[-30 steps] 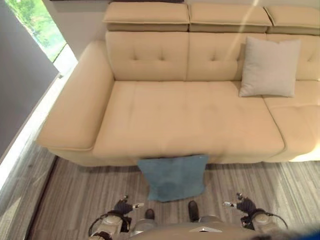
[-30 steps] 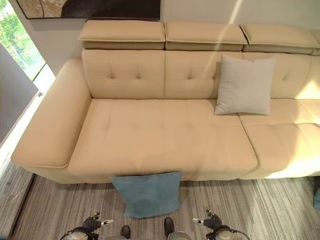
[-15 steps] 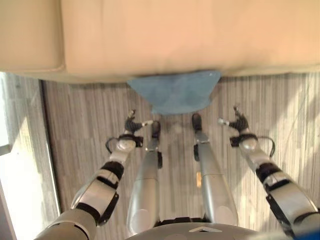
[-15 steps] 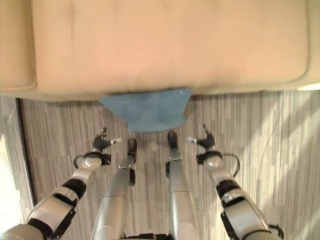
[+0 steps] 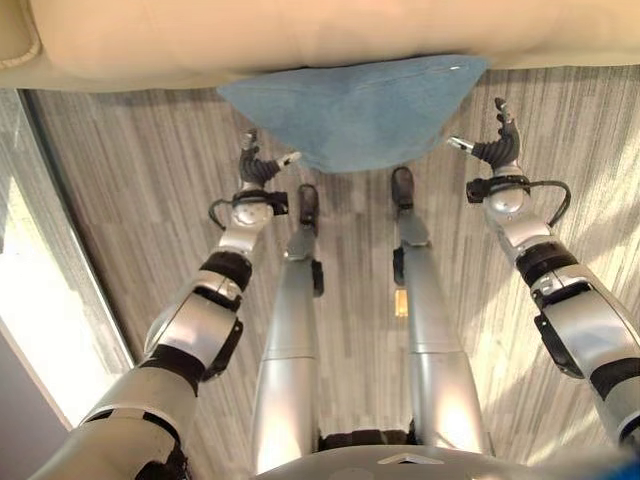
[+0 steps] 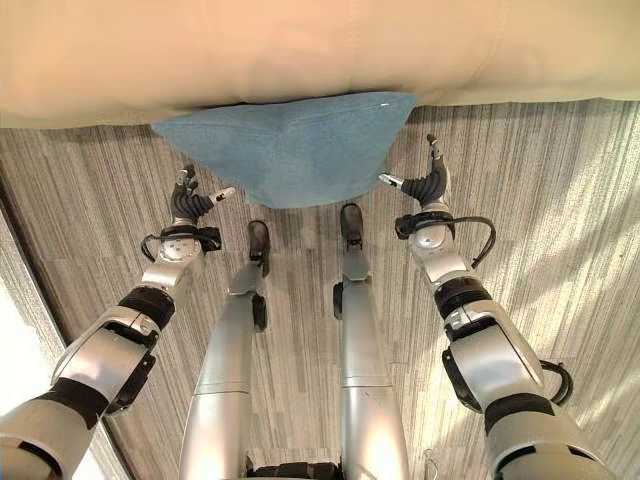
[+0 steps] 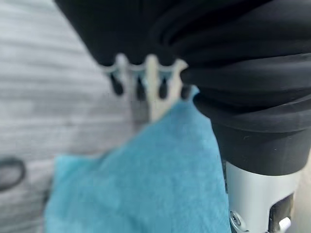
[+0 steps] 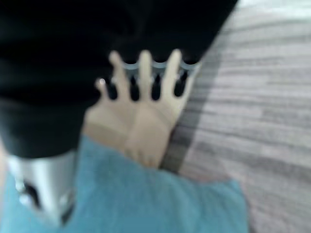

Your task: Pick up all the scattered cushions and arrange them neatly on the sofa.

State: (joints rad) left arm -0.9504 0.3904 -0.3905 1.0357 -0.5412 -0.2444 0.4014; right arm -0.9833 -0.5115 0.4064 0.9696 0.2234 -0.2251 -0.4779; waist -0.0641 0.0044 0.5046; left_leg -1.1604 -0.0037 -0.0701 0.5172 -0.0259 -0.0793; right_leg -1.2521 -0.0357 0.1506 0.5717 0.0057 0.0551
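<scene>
Blue cushion point(image 5: 355, 110) on the floor against the sofa point(image 5: 300, 35), flanked by left hand point(image 5: 256, 167) and right hand point(image 5: 493, 148), both relaxed, empty.

We see one soft blue cushion point(image 5: 355, 108) on the striped floor point(image 5: 130, 200), its top edge right against the front of the tan sofa point(image 5: 300, 35) and its bottom edge toward us.

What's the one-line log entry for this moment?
blue cushion: floor, against sofa | left hand: open, beside it | right hand: open, beside it
</scene>
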